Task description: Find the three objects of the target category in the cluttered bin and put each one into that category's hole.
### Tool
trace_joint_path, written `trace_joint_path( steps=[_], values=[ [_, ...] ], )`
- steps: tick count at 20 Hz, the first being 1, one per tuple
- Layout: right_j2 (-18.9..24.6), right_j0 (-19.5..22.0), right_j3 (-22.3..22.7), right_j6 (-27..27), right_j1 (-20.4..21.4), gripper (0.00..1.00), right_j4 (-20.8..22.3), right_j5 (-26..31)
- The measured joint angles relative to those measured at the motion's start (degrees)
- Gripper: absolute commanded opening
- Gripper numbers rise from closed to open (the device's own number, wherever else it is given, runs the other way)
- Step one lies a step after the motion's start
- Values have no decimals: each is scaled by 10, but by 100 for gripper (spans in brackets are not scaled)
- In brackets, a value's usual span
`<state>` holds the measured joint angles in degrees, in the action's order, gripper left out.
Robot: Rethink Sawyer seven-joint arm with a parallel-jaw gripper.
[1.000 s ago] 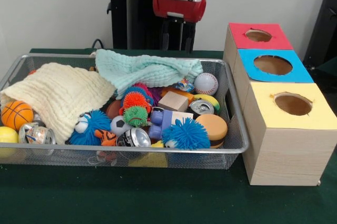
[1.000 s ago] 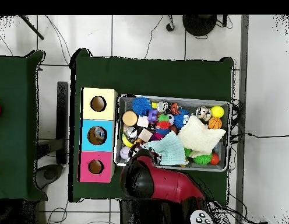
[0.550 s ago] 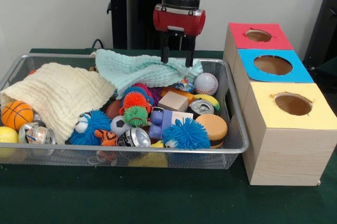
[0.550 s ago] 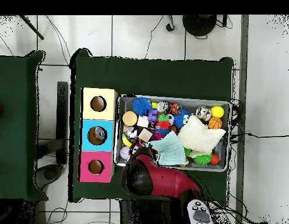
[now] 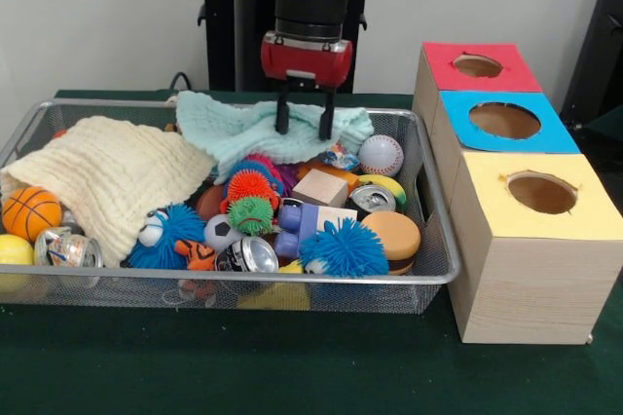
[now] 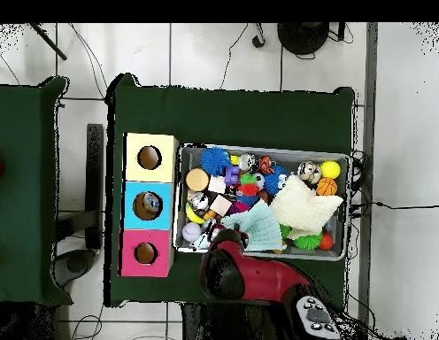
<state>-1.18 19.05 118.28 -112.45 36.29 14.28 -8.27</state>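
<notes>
A wire mesh bin [image 5: 243,279] holds a jumble of toys. My gripper [image 5: 304,130] hangs open over the mint green cloth [image 5: 243,128] at the bin's back, fingertips just at the cloth, nothing between them. Below it lie a baseball [image 5: 381,154], a wooden block [image 5: 319,186], a soda can [image 5: 373,199], a second can [image 5: 251,255], a blue spiky ball [image 5: 343,247] and a burger toy [image 5: 391,235]. Beside the bin stand three boxes with holes: red [image 5: 479,66], blue [image 5: 504,121], yellow [image 5: 541,193]. In the overhead view the red arm [image 6: 230,273] covers the gripper.
A cream cloth [image 5: 107,176] covers the bin's left part. A basketball [image 5: 31,210], a yellow ball [image 5: 12,249] and a third can [image 5: 68,247] lie at the left end. The overhead view shows the bin [image 6: 345,159] beside the yellow [image 6: 150,158], blue [image 6: 148,205] and red [image 6: 146,253] boxes.
The gripper has come down and shifted left in the front view, from above the bin's back edge to the mint cloth. The objects in the bin have not moved.
</notes>
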Motion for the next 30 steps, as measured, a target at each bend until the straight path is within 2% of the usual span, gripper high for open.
trace_joint_path(
  steps=[6,11,20,21,30],
  values=[
    [-1,31,0,0,-27,100,36,-14],
    [-1,49,0,0,-32,100,61,-24],
    [-3,60,-1,0,-47,100,79,-47],
    [-3,60,-1,0,-49,0,80,-52],
    [-7,60,-1,0,-55,0,85,-66]
  ],
)
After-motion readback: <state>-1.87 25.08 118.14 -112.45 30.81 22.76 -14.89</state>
